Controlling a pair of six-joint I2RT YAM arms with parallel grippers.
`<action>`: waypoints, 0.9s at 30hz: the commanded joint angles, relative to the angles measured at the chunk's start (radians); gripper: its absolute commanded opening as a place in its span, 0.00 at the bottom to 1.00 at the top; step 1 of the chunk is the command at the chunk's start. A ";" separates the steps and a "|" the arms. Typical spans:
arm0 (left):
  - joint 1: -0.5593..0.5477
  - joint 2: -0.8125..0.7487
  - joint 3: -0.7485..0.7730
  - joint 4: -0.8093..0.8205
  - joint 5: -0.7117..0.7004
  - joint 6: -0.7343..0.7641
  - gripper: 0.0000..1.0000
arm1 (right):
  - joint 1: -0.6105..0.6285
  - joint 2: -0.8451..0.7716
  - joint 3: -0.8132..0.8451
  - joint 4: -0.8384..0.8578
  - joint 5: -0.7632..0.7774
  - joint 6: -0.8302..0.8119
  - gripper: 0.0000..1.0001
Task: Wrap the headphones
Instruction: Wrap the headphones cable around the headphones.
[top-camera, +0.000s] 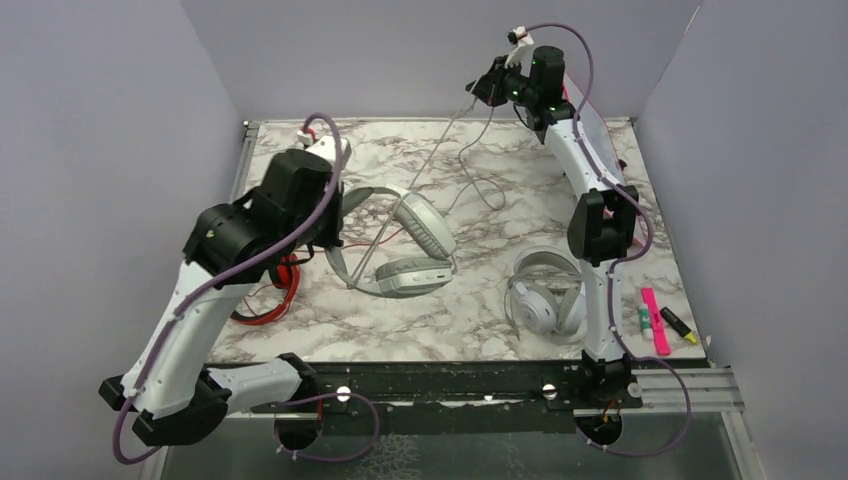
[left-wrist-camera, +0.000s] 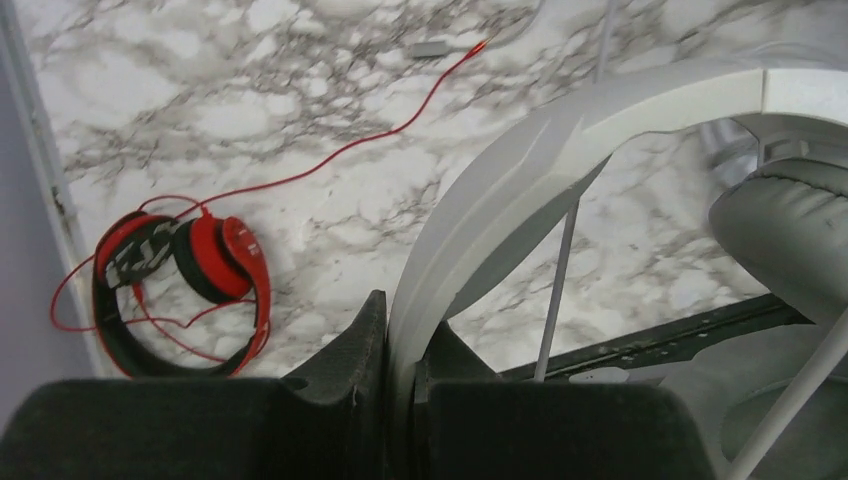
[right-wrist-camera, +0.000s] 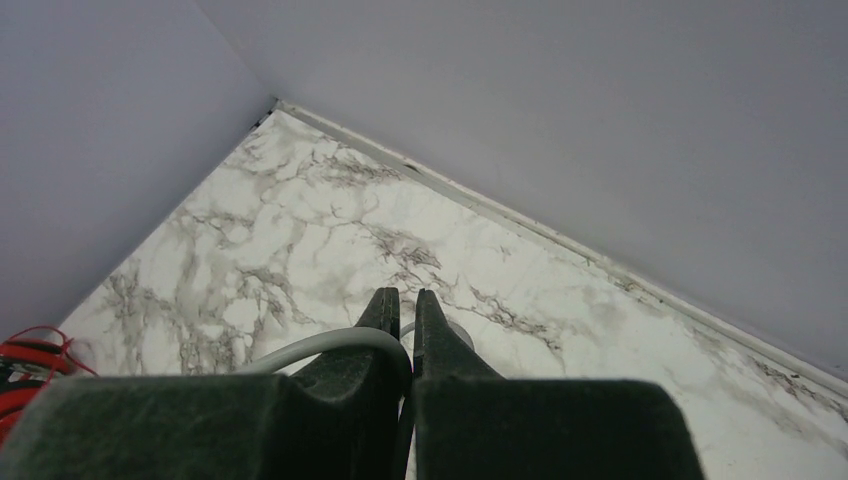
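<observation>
Mid-desk (top-camera: 480, 335), the left end effector (left-wrist-camera: 398, 325) clamps narrowly on the light grey headset (top-camera: 410, 255) by its band. From the headset, the thin grey cable (top-camera: 432, 160) stretches taut toward one o'clock, pinched in the right end effector (right-wrist-camera: 402, 310).

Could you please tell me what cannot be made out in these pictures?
Left wrist view: the grey headset, clamped in the left tool, is cut off by the right and bottom edges.
Top view: the left arm hides that tool and part of the red headset; the coloured items at right are too small to name.
Right wrist view: the right tool hides the grey cable's end.
</observation>
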 joint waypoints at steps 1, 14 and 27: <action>-0.008 -0.014 -0.150 -0.077 -0.161 -0.005 0.00 | -0.042 -0.062 0.068 -0.100 0.062 -0.063 0.00; -0.008 0.090 -0.338 0.093 -0.473 0.033 0.00 | -0.042 -0.296 0.102 -0.213 0.039 -0.133 0.00; 0.234 0.238 -0.389 0.419 -0.475 0.154 0.00 | -0.034 -0.539 -0.003 -0.239 -0.103 -0.108 0.00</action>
